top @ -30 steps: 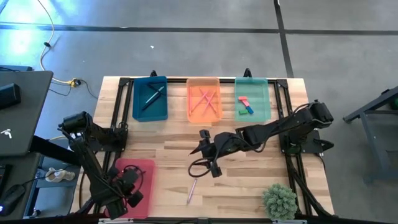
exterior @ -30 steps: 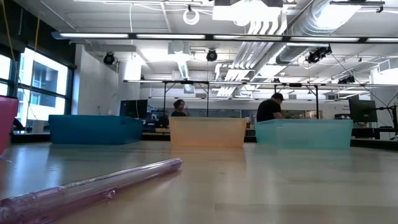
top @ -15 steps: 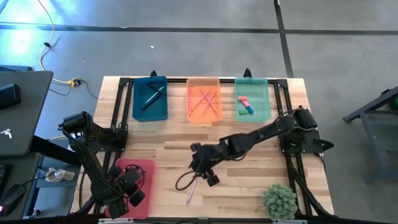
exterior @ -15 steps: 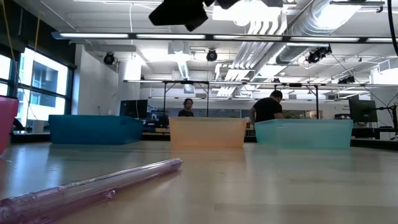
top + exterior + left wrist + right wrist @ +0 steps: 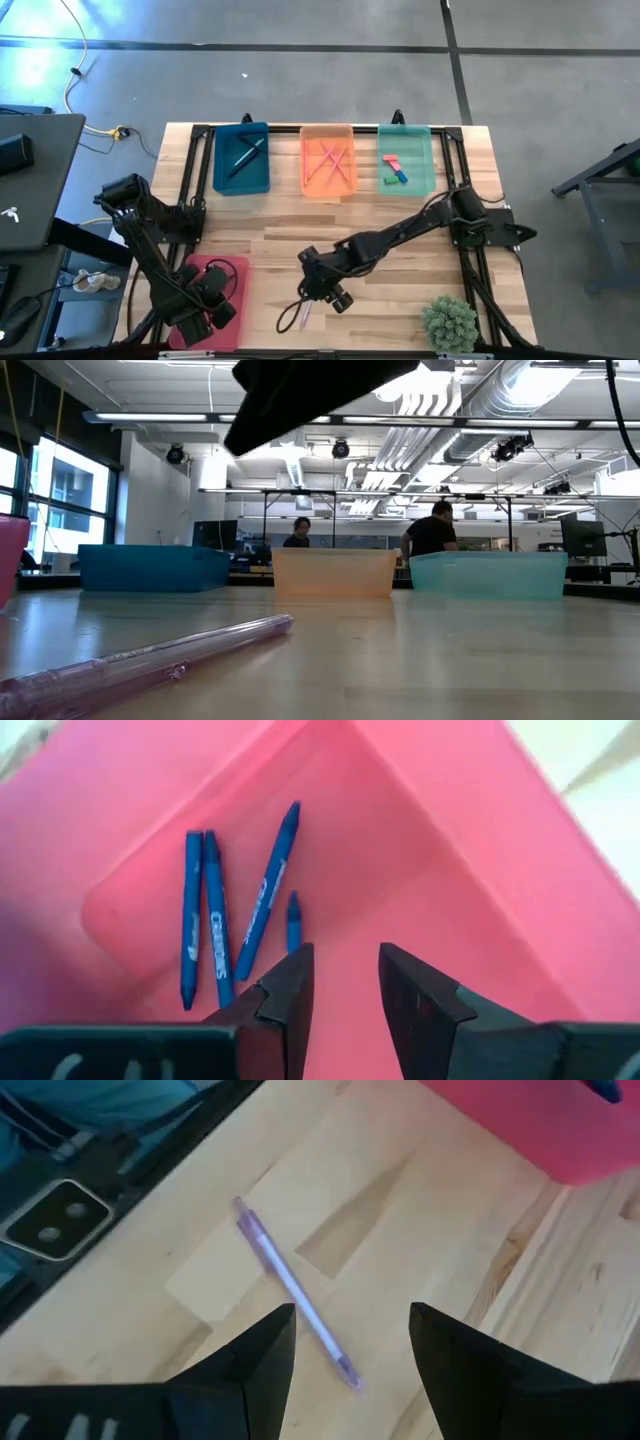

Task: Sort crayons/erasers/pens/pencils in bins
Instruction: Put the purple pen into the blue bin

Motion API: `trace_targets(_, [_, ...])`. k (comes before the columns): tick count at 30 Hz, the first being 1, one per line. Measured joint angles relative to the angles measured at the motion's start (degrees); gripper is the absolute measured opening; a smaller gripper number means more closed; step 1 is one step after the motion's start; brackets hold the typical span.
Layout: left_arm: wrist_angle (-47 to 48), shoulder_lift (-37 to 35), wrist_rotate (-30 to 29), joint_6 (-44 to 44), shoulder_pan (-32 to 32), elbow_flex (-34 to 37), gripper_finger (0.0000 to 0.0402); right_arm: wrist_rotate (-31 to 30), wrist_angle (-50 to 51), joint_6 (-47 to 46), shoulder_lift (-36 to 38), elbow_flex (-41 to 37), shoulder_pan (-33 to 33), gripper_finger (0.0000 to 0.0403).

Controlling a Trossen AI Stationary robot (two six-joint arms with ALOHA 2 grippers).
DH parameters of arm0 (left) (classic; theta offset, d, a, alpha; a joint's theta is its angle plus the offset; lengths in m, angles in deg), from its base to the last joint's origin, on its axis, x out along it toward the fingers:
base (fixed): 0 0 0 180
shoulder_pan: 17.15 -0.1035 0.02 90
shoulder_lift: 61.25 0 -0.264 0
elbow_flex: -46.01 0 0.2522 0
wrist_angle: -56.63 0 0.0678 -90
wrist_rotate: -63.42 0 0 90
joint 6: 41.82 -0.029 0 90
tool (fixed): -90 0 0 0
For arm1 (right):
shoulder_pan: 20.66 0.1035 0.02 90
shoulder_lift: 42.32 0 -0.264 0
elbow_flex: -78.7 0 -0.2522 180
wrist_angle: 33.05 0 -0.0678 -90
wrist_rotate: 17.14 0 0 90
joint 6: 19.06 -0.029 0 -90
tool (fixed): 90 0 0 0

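Note:
A thin purple pen (image 5: 295, 1295) lies flat on the wooden table near its front edge (image 5: 305, 315), and shows close up in the low view (image 5: 150, 660). My right gripper (image 5: 350, 1350) hangs open above it (image 5: 325, 290), slanting down, with the pen's nearer end showing between its fingers, untouched. My left gripper (image 5: 345, 990) stands open over the pink-red bin (image 5: 235, 268), pointing down, with nothing between its fingers. Several blue crayons (image 5: 235, 915) lie on that bin's floor.
Along the far edge stand a teal bin (image 5: 241, 160) with dark sticks, an orange bin (image 5: 328, 162) with pink and orange sticks, and a mint-green bin (image 5: 406, 160) with erasers (image 5: 394, 170). A green plant (image 5: 450, 322) sits at the near right corner. People stand in the room behind.
My right gripper has gone toward the table's near edge and down toward the purple pen, tipping further downward as the arm stretched out. The pen has kept its place.

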Motion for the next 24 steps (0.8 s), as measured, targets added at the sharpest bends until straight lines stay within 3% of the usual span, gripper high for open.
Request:
trace_targets(7, [-0.20, -0.04, -0.90, -0.17, -0.02, 0.00, 0.0102, -0.66, 4.77, 3.08, -3.26, 3.77, -0.02, 0.0190])
trace_targets(24, [-0.37, -0.07, -0.92, -0.02, -0.37, 0.00, 0.0101, -2.19, 5.97, 6.78, -8.29, 3.73, -0.07, 0.0190])
